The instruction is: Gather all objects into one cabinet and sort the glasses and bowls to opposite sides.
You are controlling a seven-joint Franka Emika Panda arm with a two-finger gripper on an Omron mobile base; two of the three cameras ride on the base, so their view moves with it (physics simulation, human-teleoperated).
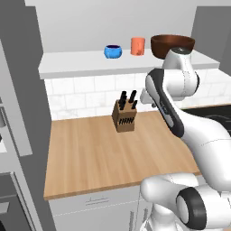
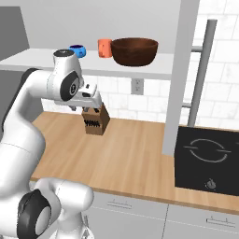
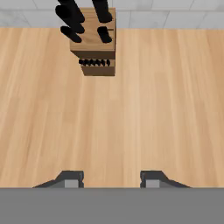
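A: What surrounds the wooden counter [image 1: 113,158]?
B: White tile behind, knife block [image 1: 123,115] far. On the grey ledge [image 1: 81,63] above: blue bowl [image 1: 113,51], orange cup [image 1: 137,46], brown bowl [image 1: 172,46].
A: The gripper [image 3: 112,180]?
B: Jaws apart, empty.

You are looking at a kitchen. A wooden worktop [image 1: 113,158] runs along a white tiled wall [image 1: 81,97], with a knife block [image 1: 123,116] standing near the far edge. To the right sits a black induction hob [image 2: 207,161], and grey drawer fronts [image 2: 140,217] lie below. Above, a pale-grey ledge [image 1: 81,63] carries a blue bowl [image 1: 113,51], an orange cup [image 1: 137,46] and a brown bowl [image 1: 169,44].
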